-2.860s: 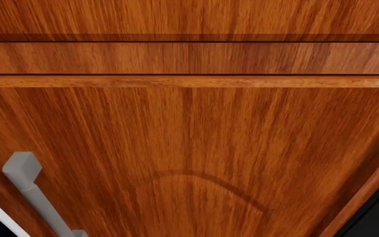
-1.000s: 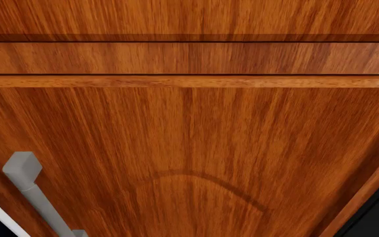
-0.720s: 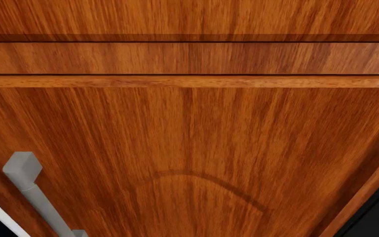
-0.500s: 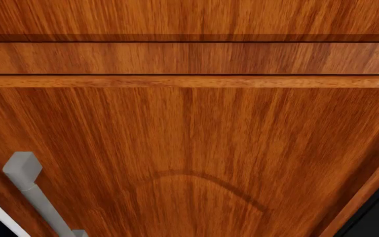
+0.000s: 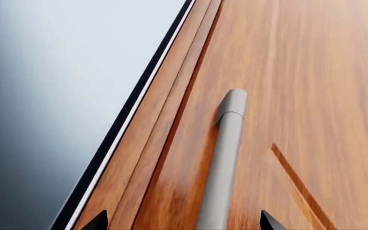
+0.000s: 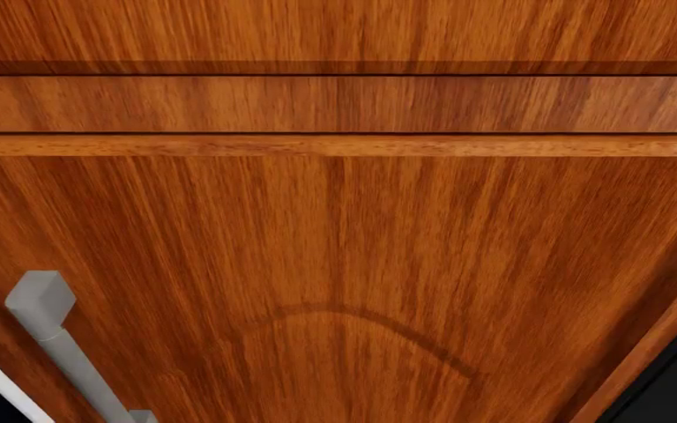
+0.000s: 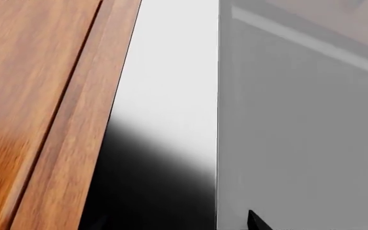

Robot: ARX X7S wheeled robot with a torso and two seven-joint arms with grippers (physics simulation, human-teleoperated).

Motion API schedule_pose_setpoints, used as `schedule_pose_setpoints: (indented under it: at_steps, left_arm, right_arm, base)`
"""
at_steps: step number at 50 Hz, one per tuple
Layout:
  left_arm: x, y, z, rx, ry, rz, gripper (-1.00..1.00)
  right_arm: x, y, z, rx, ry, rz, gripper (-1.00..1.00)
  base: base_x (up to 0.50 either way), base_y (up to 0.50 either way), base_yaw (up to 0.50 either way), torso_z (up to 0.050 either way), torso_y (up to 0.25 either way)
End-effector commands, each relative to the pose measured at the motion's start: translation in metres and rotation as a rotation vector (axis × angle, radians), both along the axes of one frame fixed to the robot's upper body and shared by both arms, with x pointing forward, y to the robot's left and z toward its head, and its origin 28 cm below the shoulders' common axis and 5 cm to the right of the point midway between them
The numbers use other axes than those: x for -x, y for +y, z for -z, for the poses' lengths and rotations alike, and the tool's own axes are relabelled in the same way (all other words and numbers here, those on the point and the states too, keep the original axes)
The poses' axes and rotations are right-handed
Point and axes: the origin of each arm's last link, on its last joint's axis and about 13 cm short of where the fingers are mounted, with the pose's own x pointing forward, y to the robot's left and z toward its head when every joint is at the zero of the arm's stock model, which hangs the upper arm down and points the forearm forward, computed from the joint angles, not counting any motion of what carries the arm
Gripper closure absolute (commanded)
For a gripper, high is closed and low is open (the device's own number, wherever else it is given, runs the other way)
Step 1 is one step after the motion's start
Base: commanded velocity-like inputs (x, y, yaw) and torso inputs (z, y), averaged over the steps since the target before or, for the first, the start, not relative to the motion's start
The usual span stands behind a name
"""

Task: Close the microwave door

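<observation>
With no microwave door in any view, only a wooden cabinet door and its grey handle, first find it; both grippers' fingers stand apart.

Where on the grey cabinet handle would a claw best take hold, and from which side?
Probably the straight round bar of the grey handle, below its angled end block rather than on it. The bar stands off the wooden cabinet door, so fingers can close across it coming square-on from the front. The left claw, its tips either side of the bar, already lines up.
</observation>
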Motion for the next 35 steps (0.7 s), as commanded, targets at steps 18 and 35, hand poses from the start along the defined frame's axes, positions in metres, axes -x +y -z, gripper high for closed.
schedule_pose_setpoints:
  at_steps: [18, 35]
  left_arm:
    - [0.001, -0.001, 0.001, -0.007, 0.004, -0.003, -1.0]
    - [-0.001, -0.001, 0.002, -0.009, 0.013, -0.009, -1.0]
  right_arm:
    - [-0.001, -0.008, -0.001, -0.039, -0.018, -0.082, -1.0]
    - [-0.001, -0.014, -0.001, -0.093, -0.026, -0.149, -1.0]
  base:
    - [0.0, 0.0, 0.0, 0.0, 0.0]
    - [0.0, 0.0, 0.0, 0.0, 0.0]
